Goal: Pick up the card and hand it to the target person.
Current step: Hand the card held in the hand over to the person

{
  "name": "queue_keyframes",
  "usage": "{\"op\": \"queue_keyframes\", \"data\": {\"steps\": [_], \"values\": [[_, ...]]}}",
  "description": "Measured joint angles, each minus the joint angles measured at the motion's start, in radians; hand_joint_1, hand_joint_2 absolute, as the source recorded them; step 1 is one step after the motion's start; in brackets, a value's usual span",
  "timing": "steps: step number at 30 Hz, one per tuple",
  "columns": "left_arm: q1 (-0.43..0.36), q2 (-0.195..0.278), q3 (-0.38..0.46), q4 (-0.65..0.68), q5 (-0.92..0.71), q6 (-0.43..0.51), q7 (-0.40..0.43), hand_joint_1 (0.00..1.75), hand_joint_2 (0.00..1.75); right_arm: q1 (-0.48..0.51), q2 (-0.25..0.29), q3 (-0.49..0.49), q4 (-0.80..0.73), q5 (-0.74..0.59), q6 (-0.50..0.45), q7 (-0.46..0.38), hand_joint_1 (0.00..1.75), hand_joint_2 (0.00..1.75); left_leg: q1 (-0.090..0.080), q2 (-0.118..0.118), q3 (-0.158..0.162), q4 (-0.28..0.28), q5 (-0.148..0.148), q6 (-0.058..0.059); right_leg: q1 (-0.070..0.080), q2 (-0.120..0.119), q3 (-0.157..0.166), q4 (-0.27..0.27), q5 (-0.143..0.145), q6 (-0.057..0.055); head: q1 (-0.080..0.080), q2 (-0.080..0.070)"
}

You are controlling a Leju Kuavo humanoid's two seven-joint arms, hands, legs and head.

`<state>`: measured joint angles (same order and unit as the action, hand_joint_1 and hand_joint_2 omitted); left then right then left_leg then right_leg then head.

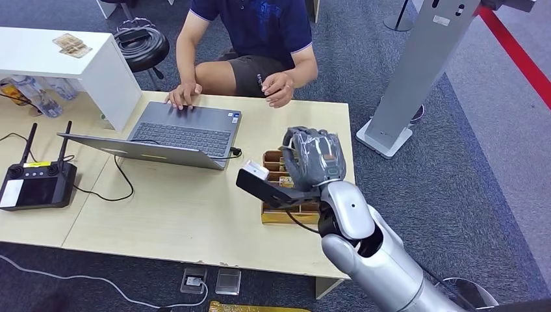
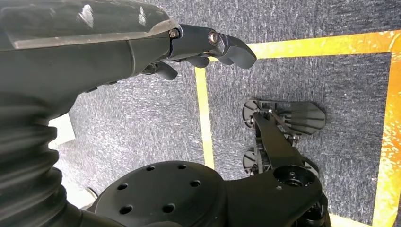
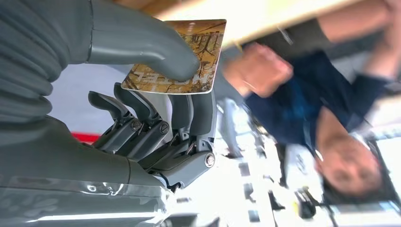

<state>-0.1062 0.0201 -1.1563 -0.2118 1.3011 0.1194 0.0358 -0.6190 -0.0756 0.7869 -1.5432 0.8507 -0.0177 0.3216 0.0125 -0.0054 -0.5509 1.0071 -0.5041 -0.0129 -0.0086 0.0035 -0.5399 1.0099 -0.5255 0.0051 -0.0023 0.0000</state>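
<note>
My right hand point(image 1: 313, 158) is raised above the table's right end, over a wooden card holder point(image 1: 279, 213). In the right wrist view the thumb point(image 3: 142, 45) presses a brown patterned card point(image 3: 203, 52) against the dark fingers point(image 3: 189, 113), so the card is held. A seated person in a dark blue shirt point(image 1: 260, 19) faces me across the table, one hand point(image 1: 279, 89) lifted off the table edge, the other point(image 1: 184, 95) on a laptop. My left hand point(image 2: 208, 45) hangs beside my body above the carpet, its fingers curled in with nothing in them.
An open grey laptop point(image 1: 175, 133) sits mid-table with a cable running from it. A black controller with antennas point(image 1: 36, 182) lies at the left. A white shelf unit point(image 1: 78, 62) stands on the far left, and a grey post base point(image 1: 390, 133) right of the table.
</note>
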Motion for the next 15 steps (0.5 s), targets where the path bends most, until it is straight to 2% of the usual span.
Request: {"op": "queue_keyframes", "data": {"steps": [3,8,12,15], "values": [[-0.001,-0.002,0.000,0.000,-0.004,-0.001,0.004,0.00,1.75,-0.100,0.032,0.012,0.061,-0.030,-0.010,-0.044,1.75,1.75,0.000,0.000,-0.001,0.000,0.000,0.000,0.000,0.000,0.000,0.001,0.000,0.000,0.000,0.000],[-0.009,-0.005,0.000,0.000,-0.020,-0.005,0.010,0.00,1.75,-0.265,0.117,0.039,0.292,-0.071,-0.078,-0.135,1.75,1.75,0.000,-0.002,-0.002,0.000,0.000,0.000,0.000,-0.002,-0.001,0.001,0.000,0.000,-0.002,0.000],[-0.013,-0.009,-0.001,0.000,-0.023,-0.004,0.018,0.00,1.75,-0.345,0.194,0.063,0.509,-0.068,-0.101,-0.162,1.75,1.75,0.000,-0.002,-0.002,0.000,0.001,0.000,0.000,-0.002,-0.001,0.002,0.000,0.000,-0.001,0.000],[-0.015,-0.012,-0.001,0.000,-0.021,-0.001,0.020,0.00,1.75,-0.364,0.244,0.079,0.635,-0.056,-0.109,-0.180,1.75,1.75,0.000,-0.003,-0.003,0.000,0.000,0.000,0.000,-0.002,-0.001,0.001,0.000,0.000,-0.001,0.000]]}}
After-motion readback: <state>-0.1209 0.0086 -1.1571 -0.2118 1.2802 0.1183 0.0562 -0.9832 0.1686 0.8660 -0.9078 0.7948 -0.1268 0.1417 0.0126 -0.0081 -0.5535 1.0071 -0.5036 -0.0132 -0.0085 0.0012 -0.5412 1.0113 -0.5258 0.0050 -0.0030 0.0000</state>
